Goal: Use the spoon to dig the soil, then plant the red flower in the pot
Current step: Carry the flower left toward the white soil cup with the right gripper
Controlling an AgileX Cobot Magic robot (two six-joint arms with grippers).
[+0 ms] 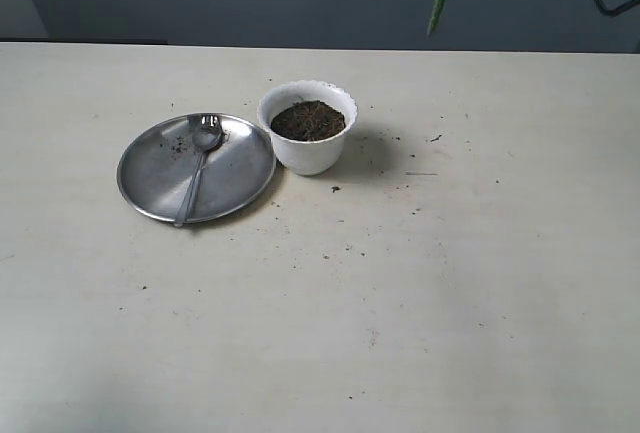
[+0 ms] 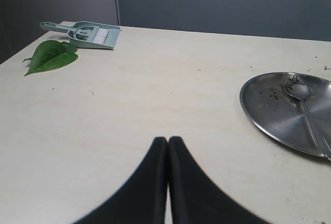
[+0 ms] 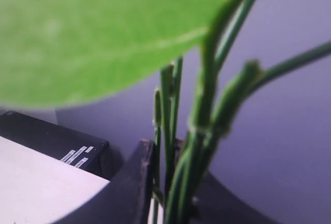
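Green, thin and bendy, the flower stems sit clamped in the right gripper above the table's far right corner, light, best held low; left gripper pressed together, empty.

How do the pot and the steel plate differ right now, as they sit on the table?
The pot is white, deep and rounded with a wavy rim; the steel plate is grey, shiny, flat and wider. The pot holds the soil, filling it nearly to the rim; the plate carries the spoon and only a few dark crumbs. Both are round and stand side by side on the table.
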